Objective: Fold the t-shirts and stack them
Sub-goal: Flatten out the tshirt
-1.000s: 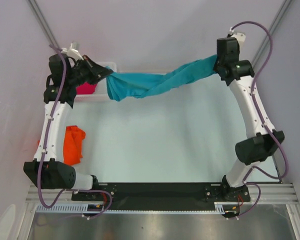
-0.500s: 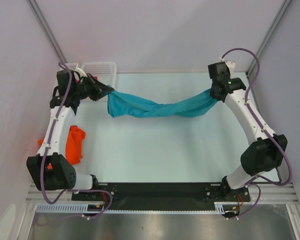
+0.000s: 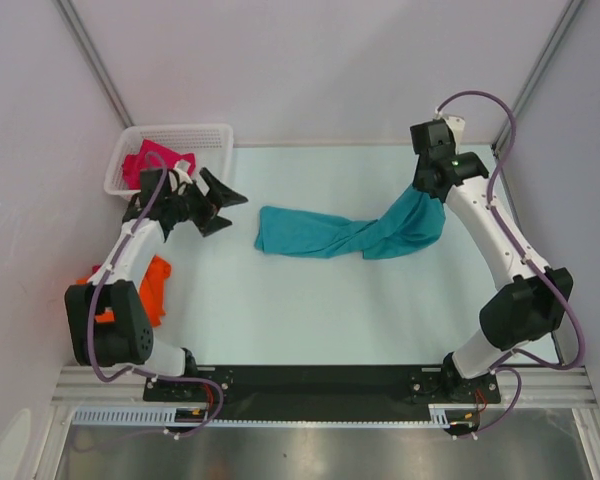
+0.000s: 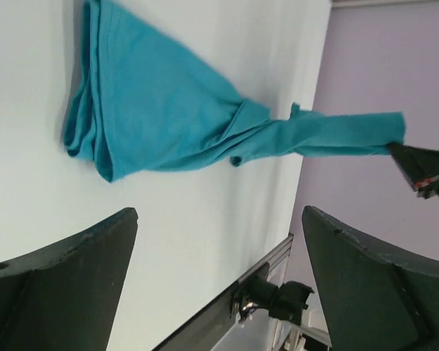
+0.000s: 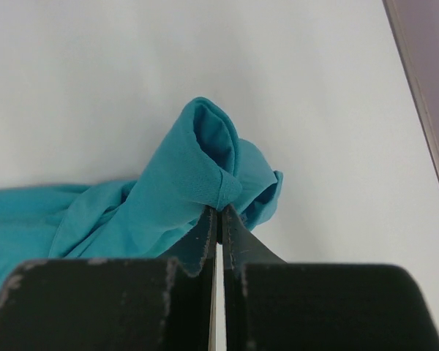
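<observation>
The teal-blue t-shirt (image 3: 325, 234) lies twisted across the middle of the table. Its right end rises to my right gripper (image 3: 427, 184), which is shut on a bunched fold of it (image 5: 194, 175); the jaws (image 5: 219, 212) pinch the cloth at their tips. My left gripper (image 3: 231, 208) stands wide open just left of the shirt's free end, with nothing between its fingers (image 4: 219, 214). In the left wrist view the shirt (image 4: 154, 121) lies beyond the fingers. The orange t-shirt (image 3: 156, 286) is crumpled at the table's left edge. The magenta-red t-shirt (image 3: 152, 160) sits in the basket.
A white lattice basket (image 3: 212, 133) stands at the back left corner, just behind my left arm. The right arm's elbow (image 3: 520, 308) hangs over the table's right edge. Purple walls close in on the back and both sides.
My left gripper opened and let go of the teal shirt, whose left end dropped flat onto the table. The left arm came down lower. The right gripper came lower, still gripping.
</observation>
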You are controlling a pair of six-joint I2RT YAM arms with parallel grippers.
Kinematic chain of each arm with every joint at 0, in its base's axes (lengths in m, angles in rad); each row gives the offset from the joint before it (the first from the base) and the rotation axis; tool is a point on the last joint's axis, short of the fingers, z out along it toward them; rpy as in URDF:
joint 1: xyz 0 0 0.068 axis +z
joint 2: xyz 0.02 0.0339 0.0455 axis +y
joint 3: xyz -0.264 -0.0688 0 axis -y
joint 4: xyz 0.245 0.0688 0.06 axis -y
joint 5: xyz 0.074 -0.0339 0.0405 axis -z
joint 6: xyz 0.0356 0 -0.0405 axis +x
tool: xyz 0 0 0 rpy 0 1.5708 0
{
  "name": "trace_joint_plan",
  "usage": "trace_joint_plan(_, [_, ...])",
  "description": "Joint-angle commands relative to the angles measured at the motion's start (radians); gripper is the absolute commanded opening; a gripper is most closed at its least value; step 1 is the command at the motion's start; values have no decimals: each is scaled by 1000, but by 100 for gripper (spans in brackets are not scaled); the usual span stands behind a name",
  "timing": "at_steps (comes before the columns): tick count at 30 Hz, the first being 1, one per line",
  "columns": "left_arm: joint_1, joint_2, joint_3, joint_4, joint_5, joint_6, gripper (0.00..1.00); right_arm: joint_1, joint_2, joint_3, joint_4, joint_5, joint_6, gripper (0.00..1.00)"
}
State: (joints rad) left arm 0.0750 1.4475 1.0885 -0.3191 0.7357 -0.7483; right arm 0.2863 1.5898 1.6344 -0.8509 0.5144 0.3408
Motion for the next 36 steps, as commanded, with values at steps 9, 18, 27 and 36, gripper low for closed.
trace_joint_plan(9, [-260, 51, -200, 178, -127, 41, 100, 50, 29, -1, 18, 10, 17, 0])
trace_joint_plan(18, [-314, 102, -217, 172, -265, 95, 99, 54, 3, -31, 18, 22, -2, 0])
trace_joint_plan(27, [-314, 76, -194, 101, -501, 107, 98, 54, -8, -33, 13, 22, -5, 0])
trace_joint_plan(36, [-322, 154, -225, 198, -455, 63, 92, 56, -5, -36, 3, 33, -10, 0])
